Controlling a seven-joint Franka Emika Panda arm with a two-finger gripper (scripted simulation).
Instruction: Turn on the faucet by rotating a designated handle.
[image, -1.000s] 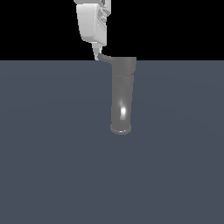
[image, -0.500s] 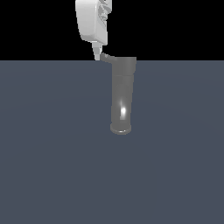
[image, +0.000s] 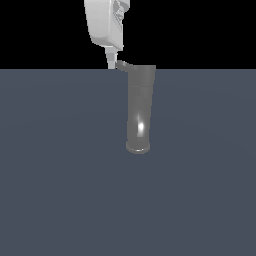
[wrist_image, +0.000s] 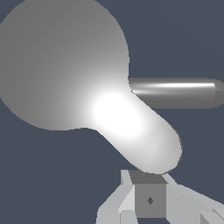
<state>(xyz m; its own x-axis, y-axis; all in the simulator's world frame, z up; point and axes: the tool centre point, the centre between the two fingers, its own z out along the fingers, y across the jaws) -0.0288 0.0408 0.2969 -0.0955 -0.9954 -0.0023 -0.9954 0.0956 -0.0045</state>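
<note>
The handle (image: 121, 64) is a short dark stub jutting toward the exterior view's left from the top of the faucet (image: 140, 107), a tall grey cylinder standing just right of the frame's centre on the flat blue-grey floor (image: 60, 175), its rimmed base a little below mid-frame. In the wrist view the handle (wrist_image: 140, 135) shows as a bright rounded lever reaching from the faucet's broad cap (wrist_image: 57, 65) toward the fingers low in the frame. The step in hand looks like a sideways push: to do it well, the contact should sit near the stub's free tip, where leverage is greatest, and the sweep should follow an arc around the cylinder's axis so the finger does not slide off. The gripper (image: 112, 63) hangs from the upper edge, its fingertip (image: 111, 62) just beside the stub's end, seemingly touching it. It holds nothing, and I cannot tell how far apart the jaws stand.
</note>
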